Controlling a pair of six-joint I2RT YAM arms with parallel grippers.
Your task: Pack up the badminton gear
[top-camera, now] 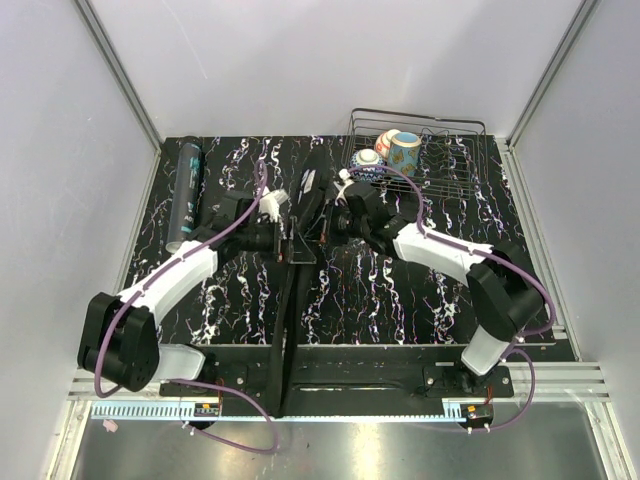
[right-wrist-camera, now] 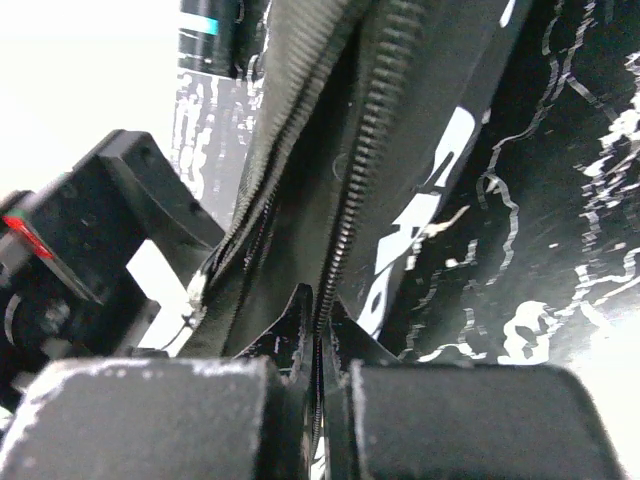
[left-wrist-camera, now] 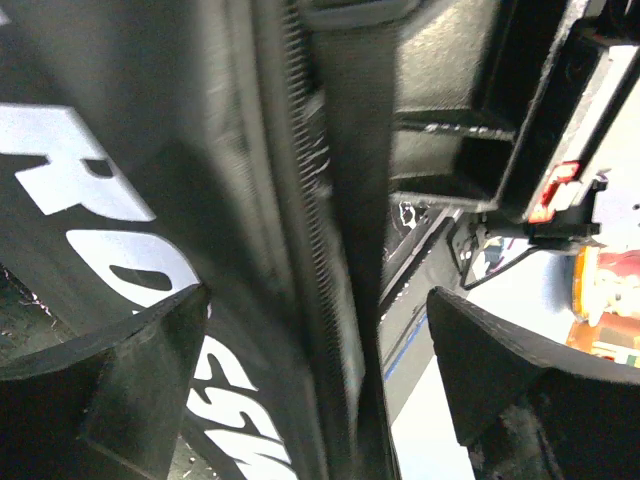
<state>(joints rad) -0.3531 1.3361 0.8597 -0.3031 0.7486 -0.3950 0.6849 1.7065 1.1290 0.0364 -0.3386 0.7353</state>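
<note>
The long black bag (top-camera: 292, 300) with white lettering lies lengthwise down the middle of the table. My left gripper (top-camera: 287, 243) is at its left side. In the left wrist view that gripper (left-wrist-camera: 320, 365) is open, and the bag's zipper edge (left-wrist-camera: 330, 200) runs between the fingers (left-wrist-camera: 130, 370), touching neither. My right gripper (top-camera: 335, 222) comes in from the right. It is shut on the bag's zipper edge (right-wrist-camera: 365, 150), the fingertips (right-wrist-camera: 300, 315) pinching the zipper teeth. The dark tube (top-camera: 185, 195) lies at the table's left edge, with its teal band (right-wrist-camera: 205, 25) showing in the right wrist view.
A wire basket (top-camera: 455, 135) holding painted ceramic cups (top-camera: 403, 150) stands at the back right. Grey walls enclose the black marbled table (top-camera: 400, 290) on three sides. The two wrists are close together over the bag's upper half.
</note>
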